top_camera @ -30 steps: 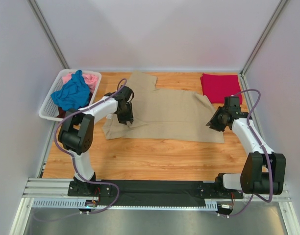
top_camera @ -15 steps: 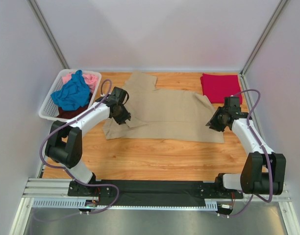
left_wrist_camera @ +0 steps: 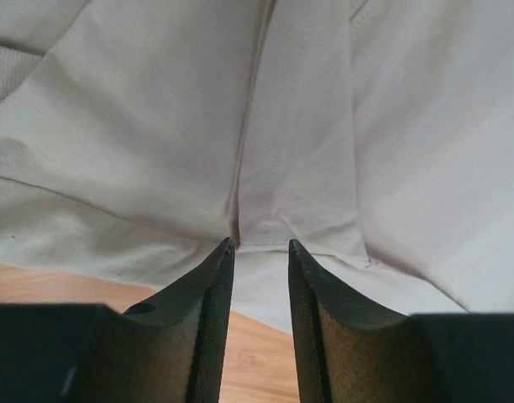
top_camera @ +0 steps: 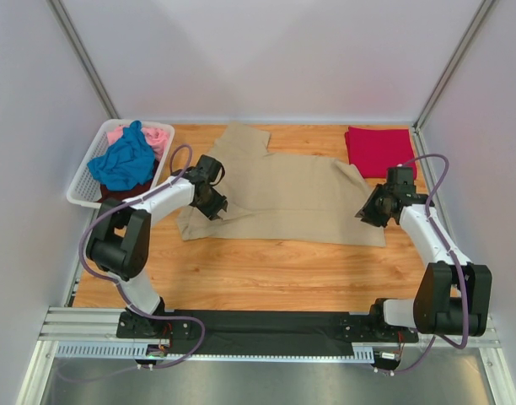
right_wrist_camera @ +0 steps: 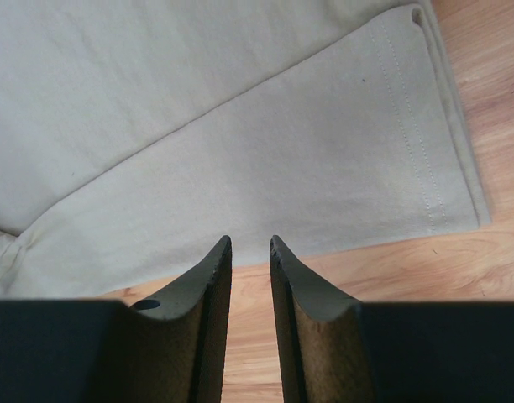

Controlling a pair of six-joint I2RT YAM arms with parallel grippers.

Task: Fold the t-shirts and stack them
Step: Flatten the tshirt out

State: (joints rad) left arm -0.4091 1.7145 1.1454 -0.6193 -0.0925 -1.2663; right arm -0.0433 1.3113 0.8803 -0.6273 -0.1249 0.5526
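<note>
"What has changed since a second ago?"

"The left arm swung its elbow out to the left and then partway back. The left tool [top_camera: 216,207] is over almost the same spot, at the left end of the tan shirt [top_camera: 283,198]. The right tool [top_camera: 363,217] has hardly moved from the shirt's right end."

"Where are the shirts?"

"The tan shirt lies spread flat in the middle of the table [top_camera: 266,270]. The red shirt [top_camera: 378,150] lies folded in the far right corner. The blue shirt [top_camera: 121,162] and the pink shirt [top_camera: 157,137] are bunched up in the basket [top_camera: 79,190] on the left."

"What do the wrist cameras show that the top one can't?"

"They show the gaps. The left tool [left_wrist_camera: 259,248] has only a narrow gap and nothing is in it. Its tips sit low over a stitched fold near the shirt's edge. The right tool [right_wrist_camera: 249,243] has a narrow gap too and holds nothing. It hangs over the shirt's edge, near the stitched hem corner. From the top, both tools just look like dark lumps."
</note>
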